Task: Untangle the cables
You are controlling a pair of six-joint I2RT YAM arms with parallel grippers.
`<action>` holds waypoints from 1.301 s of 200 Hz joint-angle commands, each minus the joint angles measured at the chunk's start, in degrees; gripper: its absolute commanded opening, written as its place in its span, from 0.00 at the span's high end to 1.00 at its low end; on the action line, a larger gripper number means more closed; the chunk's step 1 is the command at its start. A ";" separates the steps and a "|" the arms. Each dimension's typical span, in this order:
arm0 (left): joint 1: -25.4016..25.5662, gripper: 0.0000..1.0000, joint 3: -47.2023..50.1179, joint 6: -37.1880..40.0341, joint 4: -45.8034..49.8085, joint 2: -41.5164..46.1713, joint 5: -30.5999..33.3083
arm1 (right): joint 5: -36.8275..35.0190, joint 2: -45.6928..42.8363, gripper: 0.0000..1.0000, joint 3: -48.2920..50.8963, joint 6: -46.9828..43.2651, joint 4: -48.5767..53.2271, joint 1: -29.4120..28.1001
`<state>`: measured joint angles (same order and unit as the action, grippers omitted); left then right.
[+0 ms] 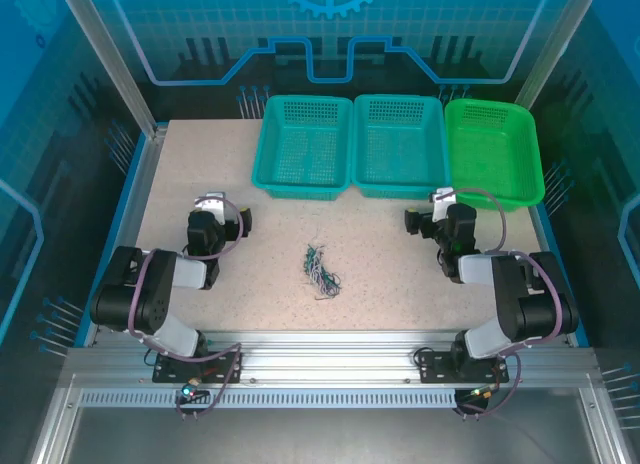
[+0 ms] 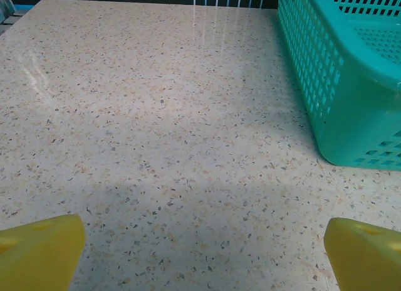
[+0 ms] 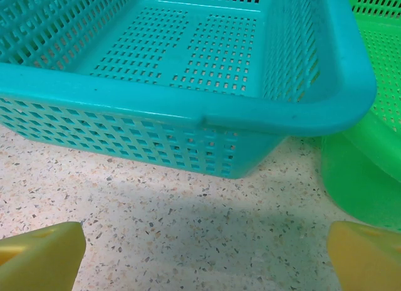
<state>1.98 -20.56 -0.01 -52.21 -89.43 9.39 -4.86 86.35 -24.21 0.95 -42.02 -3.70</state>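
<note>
A small tangle of thin green, purple and dark cables lies on the speckled table between the two arms, nearer the front. My left gripper rests folded back at the left, well apart from the tangle. Its yellow fingertips stand wide apart over bare table, so it is open and empty. At the right, short of the baskets, sits my right gripper. This one is open too, its yellow fingertips spread over bare table in front of a teal basket.
Two teal baskets and a green basket stand in a row at the back. The teal basket's wall is at the right of the left wrist view. A teal basket's near wall and the green basket face the right wrist.
</note>
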 commanded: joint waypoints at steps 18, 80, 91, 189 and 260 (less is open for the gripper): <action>-0.48 0.01 -1.06 -0.16 -1.23 0.50 0.11 | 0.73 -0.30 0.00 -0.93 -0.90 -0.28 0.36; -0.48 0.01 -1.02 -0.16 -1.31 0.54 0.10 | 0.74 -0.30 0.00 -1.00 -0.91 -0.26 0.45; -0.47 0.01 -0.40 -0.02 -2.27 0.79 0.20 | 0.74 -0.32 0.00 -0.88 -0.87 -0.32 0.44; 4.14 0.05 -10.78 -16.12 44.07 38.66 8.08 | -0.90 -31.69 0.01 -18.36 23.32 54.79 -3.03; 15.72 0.19 -32.11 -42.99 83.89 30.84 -9.24 | 7.08 -10.23 0.02 -36.61 17.59 69.39 -32.08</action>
<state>14.11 -51.57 -31.81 13.37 -52.77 7.33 0.27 69.76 -58.92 20.64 18.87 -28.47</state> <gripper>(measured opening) 0.813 0.978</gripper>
